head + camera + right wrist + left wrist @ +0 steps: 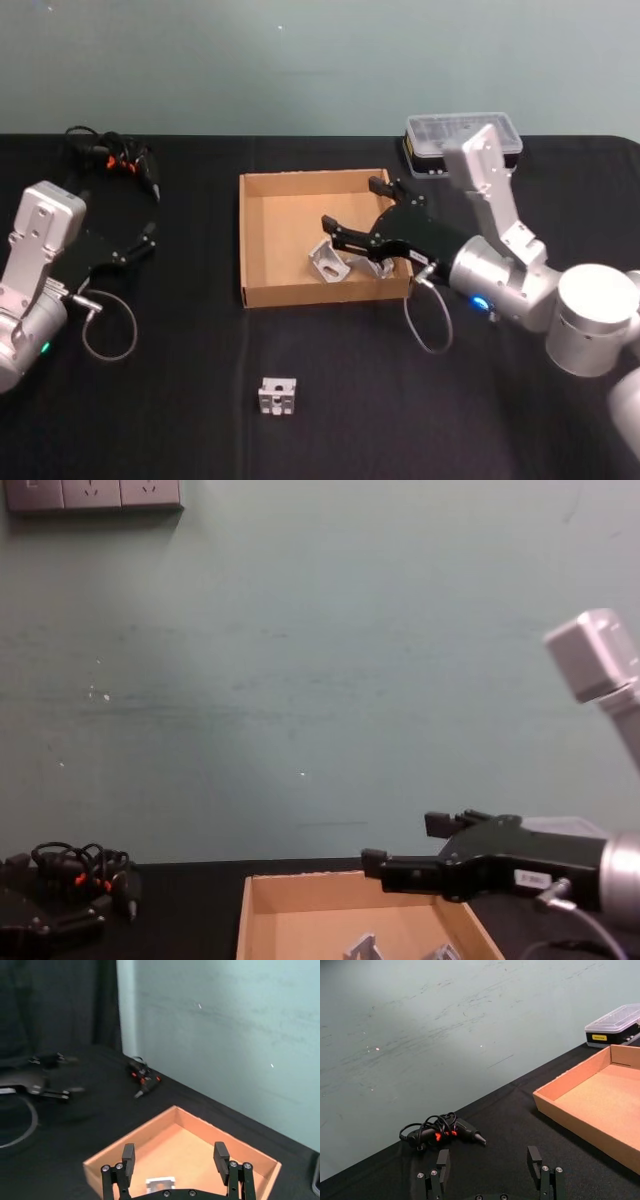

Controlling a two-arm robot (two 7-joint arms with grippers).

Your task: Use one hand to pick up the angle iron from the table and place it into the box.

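The brown cardboard box [256, 235] sits mid-table. Two silver angle irons lie on its floor, one [328, 262] toward the middle and one [378, 266] by the right wall. A third angle iron [278, 396] rests on the black table [180, 420] in front of the box. My right gripper [352, 205] hovers open over the box's right half, holding nothing. The right wrist view shows its fingers [128, 1156] spread above an angle iron [160, 1183] in the box [125, 1147]. My left gripper [489, 1160] is open and parked at the table's left.
A black cable bundle with orange marks [110, 155] lies at the back left. A black case with a clear lid [462, 140] stands behind the box's right corner. The right arm's grey cable [428, 325] loops over the table beside the box.
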